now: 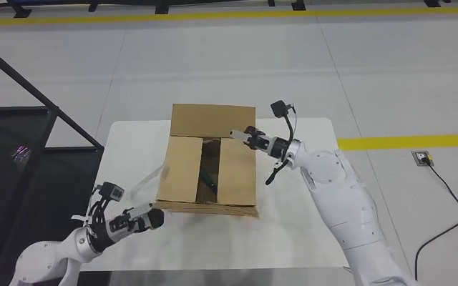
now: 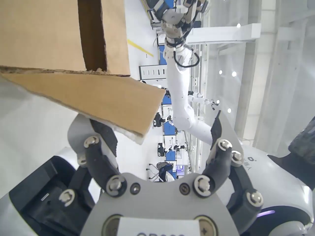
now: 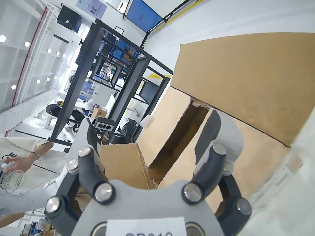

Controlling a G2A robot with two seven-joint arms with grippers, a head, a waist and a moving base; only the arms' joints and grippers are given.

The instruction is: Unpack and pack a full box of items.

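Closest in, the left pincer [image 1: 157,217] is hovering at the near corner of the box [image 1: 179,182] on the left arm's side, with its fingers spread apart and gripping nothing. The near flap [image 2: 93,94] is sticking out from the box right there, and its free corner is poking into the space between those open fingers, close against one finger [image 2: 103,136] but not pinched. The box itself is sitting in the middle of the white desk [image 1: 300,214]. Its two side flaps [image 1: 237,171] are lying folded over the top, leaving a narrow slot between them, and a dark item [image 1: 208,176] is peeking up through that slot. Past them, the right pincer [image 1: 238,134] is hanging over the far edge of the box on the right arm's side, just above the side flap's end, also spread open and empty. Beyond it, the far flap [image 1: 213,120] is leaning back away from the box. By the look of it, the closing of the box is in hand, with the near and far flaps not folded down yet. The next move is probably calling for each pincer to catch the near or far flap by its edge and swing it inward, working shallow so the thin cardboard isn't bending or slipping free.
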